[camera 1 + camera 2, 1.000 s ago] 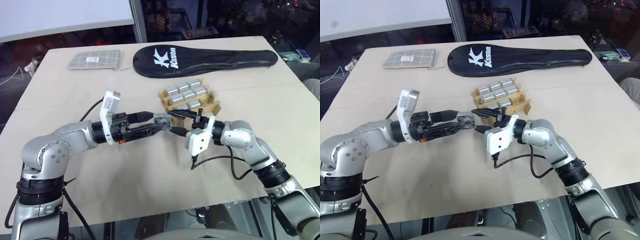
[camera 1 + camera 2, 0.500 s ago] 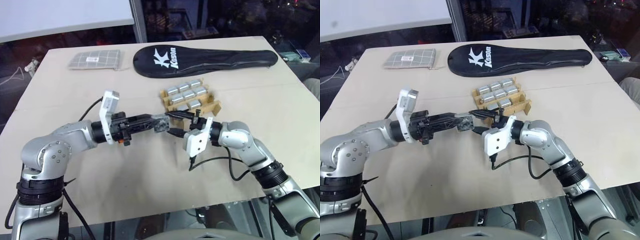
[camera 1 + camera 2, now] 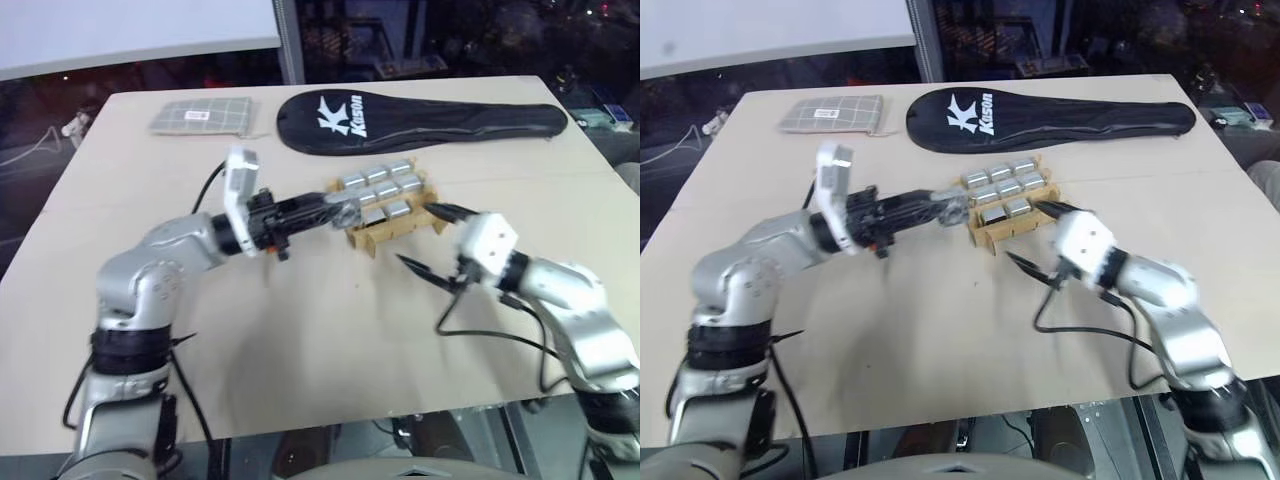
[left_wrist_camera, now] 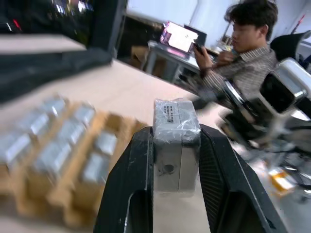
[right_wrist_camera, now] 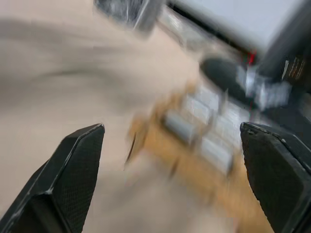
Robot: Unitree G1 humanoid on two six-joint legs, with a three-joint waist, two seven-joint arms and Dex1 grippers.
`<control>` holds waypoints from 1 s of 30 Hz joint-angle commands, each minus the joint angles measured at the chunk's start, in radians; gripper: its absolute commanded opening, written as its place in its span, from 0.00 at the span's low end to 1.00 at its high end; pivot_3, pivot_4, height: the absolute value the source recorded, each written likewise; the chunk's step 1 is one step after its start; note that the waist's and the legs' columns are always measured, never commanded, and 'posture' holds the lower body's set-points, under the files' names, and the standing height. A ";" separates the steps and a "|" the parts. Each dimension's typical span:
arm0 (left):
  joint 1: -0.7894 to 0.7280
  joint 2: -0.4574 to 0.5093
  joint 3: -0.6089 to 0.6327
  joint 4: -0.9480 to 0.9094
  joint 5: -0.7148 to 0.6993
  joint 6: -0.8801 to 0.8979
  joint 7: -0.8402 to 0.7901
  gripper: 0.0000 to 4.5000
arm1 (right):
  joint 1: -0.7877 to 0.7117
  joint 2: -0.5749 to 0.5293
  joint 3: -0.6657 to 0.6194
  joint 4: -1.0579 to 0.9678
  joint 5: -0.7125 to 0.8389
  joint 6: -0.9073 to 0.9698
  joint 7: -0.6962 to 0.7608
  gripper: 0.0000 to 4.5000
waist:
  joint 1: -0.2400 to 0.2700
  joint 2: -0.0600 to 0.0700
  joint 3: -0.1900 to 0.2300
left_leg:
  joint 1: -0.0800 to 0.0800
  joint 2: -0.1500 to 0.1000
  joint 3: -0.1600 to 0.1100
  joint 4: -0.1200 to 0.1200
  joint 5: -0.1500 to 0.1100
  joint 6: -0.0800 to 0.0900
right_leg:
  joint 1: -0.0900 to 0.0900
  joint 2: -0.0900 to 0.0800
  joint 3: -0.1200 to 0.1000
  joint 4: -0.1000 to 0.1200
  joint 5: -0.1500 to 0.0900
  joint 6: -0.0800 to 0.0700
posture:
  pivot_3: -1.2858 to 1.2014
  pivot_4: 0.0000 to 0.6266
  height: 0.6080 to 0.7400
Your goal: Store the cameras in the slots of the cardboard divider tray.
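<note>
Beige table: divider tray (cameras inside), black racket cover, checked pouch.

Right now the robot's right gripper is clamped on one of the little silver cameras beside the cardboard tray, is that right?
Not quite: the left gripper holds the camera beside the cardboard tray, as the left wrist view shows. The right gripper is open and empty.

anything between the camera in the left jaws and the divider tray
Nothing visible. The left gripper holds a camera in the air by the left side of the cardboard divider tray. The right gripper is open, off to the tray's right side.
</note>
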 commanded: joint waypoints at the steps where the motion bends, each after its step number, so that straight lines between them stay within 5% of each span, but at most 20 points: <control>1: -0.100 -0.078 -0.072 0.128 0.137 -0.180 -0.018 0.15 | 0.108 -0.021 -0.170 -0.121 0.251 0.161 -0.004 0.98 | 0.001 0.000 0.000 | 0.000 0.000 0.000 0.000 0.000 0.000 | 0.000 0.000 0.000 0.000 0.000 0.000 | 0.52 0.24 1.00; 13: -0.339 -0.292 -0.214 0.681 0.507 -0.677 -0.013 0.15 | 0.504 -0.017 -0.620 -0.172 0.676 0.140 0.100 0.98 | -0.003 -0.001 0.000 | 0.004 -0.001 0.002 0.001 -0.001 0.001 | 0.005 0.002 0.001 -0.001 -0.003 0.005 | 0.52 0.24 1.00; 30: -0.512 -0.496 -0.117 1.200 0.593 -0.970 0.125 0.15 | 0.687 0.010 -0.670 -0.231 0.739 0.067 0.109 0.98 | -0.002 -0.003 0.001 | 0.002 -0.001 0.002 0.002 -0.001 0.002 | 0.005 0.002 0.001 -0.001 -0.004 0.008 | 0.52 0.24 1.00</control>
